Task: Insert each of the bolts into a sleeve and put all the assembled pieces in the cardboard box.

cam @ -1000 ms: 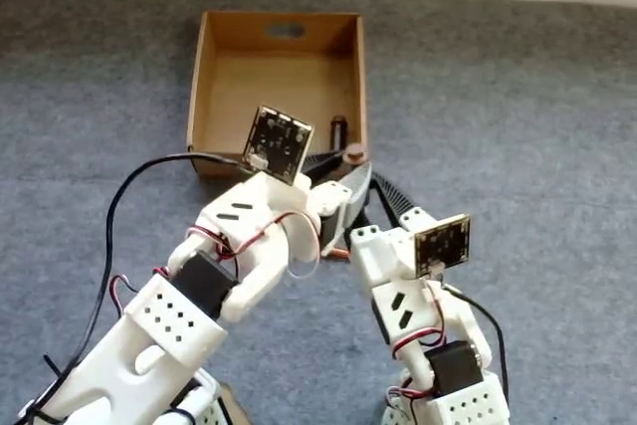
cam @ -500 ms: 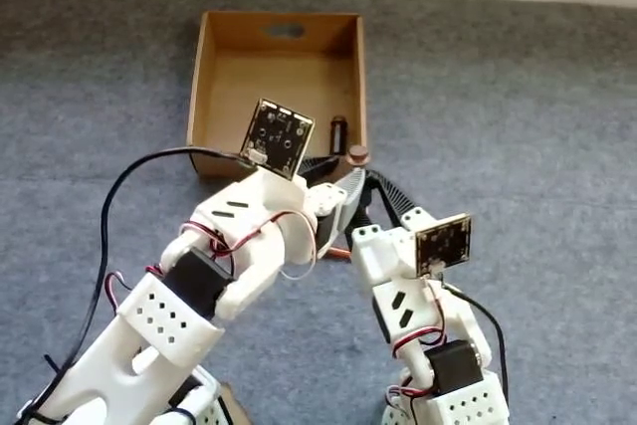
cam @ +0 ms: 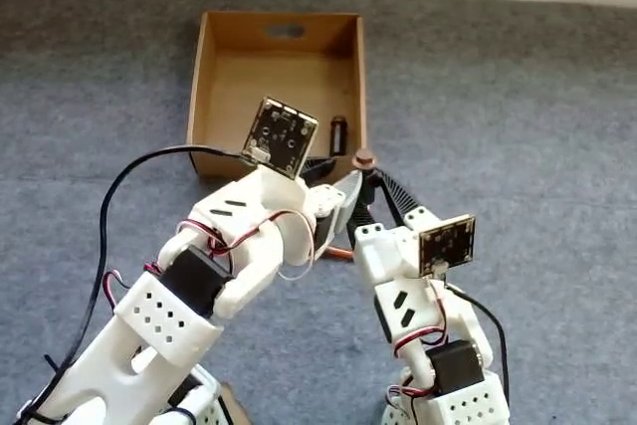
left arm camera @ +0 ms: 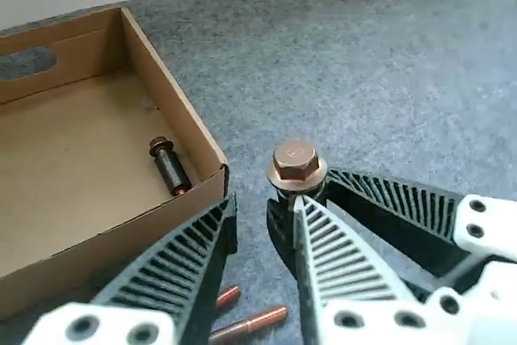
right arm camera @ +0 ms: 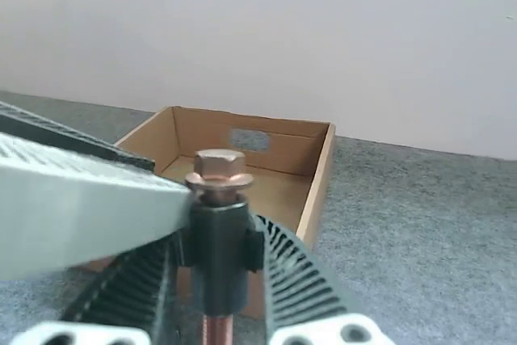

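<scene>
Clamping the black sleeve (right arm camera: pixel 218 268) from both sides, the right jaws held it upright with a copper bolt (right arm camera: pixel 219 169) seated in it. The hexagonal head sat on top and the shaft end showed below the sleeve.

Left jaws: apart, gripping nothing. One finger's tip lay against the side of the sleeve just under the bolt head. The other finger hung clear on the box side.

Cardboard box (cam: pixel 196 97): on the counter (cam: pixel 518 97), just beyond both sets of jaws, its near corner close beside the held piece. Contents: one assembled piece (left arm camera: pixel 167 169), lying flat near the wall closest to the jaws.

Loose stock: two copper bolts (left arm camera: pixel 246 325) on the counter beneath the gap of the left jaws, without sleeves, their heads hidden.

Step in hand, as judged: insertion for this pair looked complete, with the bolt head resting on the sleeve's top. The piece stood between assembly and delivery.

Next move, as judged: the left jaws would need to draw off the sleeve without dragging it. The right jaws would then carry the piece over the near wall of the box, high enough for the protruding shaft to pass the rim. They should part only once the piece was over the box floor. The loose bolts were yet to be sleeved.
</scene>
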Robot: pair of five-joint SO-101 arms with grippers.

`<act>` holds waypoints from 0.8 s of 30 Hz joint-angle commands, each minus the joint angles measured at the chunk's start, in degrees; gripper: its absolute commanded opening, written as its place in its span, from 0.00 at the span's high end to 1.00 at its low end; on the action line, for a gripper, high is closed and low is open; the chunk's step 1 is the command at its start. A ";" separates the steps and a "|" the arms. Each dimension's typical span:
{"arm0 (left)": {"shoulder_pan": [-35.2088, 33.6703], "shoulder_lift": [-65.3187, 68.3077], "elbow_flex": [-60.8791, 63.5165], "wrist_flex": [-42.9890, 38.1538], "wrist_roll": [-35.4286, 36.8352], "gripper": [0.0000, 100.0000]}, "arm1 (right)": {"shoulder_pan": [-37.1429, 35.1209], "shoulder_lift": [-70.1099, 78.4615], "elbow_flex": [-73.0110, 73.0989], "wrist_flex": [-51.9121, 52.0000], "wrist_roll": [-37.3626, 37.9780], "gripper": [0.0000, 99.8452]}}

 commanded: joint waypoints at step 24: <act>-6.73 -20.35 2.51 7.65 -15.21 0.88 | 0.75 -0.75 -0.84 -1.36 -0.09 0.99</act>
